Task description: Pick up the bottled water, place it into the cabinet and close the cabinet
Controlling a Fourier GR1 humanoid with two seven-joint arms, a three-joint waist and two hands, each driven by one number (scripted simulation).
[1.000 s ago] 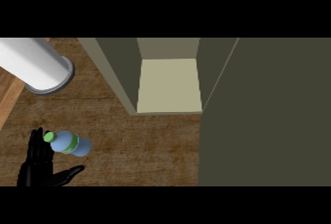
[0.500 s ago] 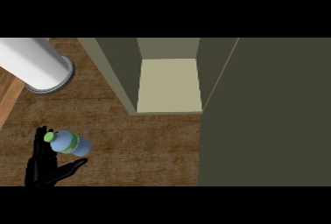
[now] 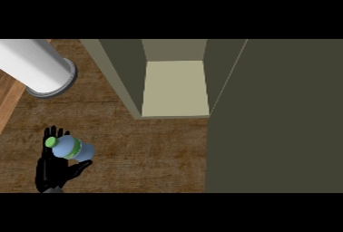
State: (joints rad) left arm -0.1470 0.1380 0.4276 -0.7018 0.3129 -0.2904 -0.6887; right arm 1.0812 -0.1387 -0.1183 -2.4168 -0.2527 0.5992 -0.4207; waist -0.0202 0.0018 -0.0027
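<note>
The small pale-blue plastic water bottle with a green cap (image 3: 74, 148) is sitting on the brown wooden worktop (image 3: 147, 152) at 8 o'clock, well apart from the open olive cabinet (image 3: 175, 86) at 12 o'clock. The black left hand (image 3: 53, 170) is staying open against it, fingers straight behind the cap, thumb jutting below. The bottle is probably going to feel light, stiff and slick, so wrapping round its mid-body is looking wisest.

A: Item 1?
B: 1 pale-blue plastic water bottle (image 3: 74, 148), green cap and band; tilted, cap up-left, view's lower left.
A: Item 2?
B: 1 olive-grey box cabinet (image 3: 124, 74), open, pale interior showing; upper centre, well apart.
</note>
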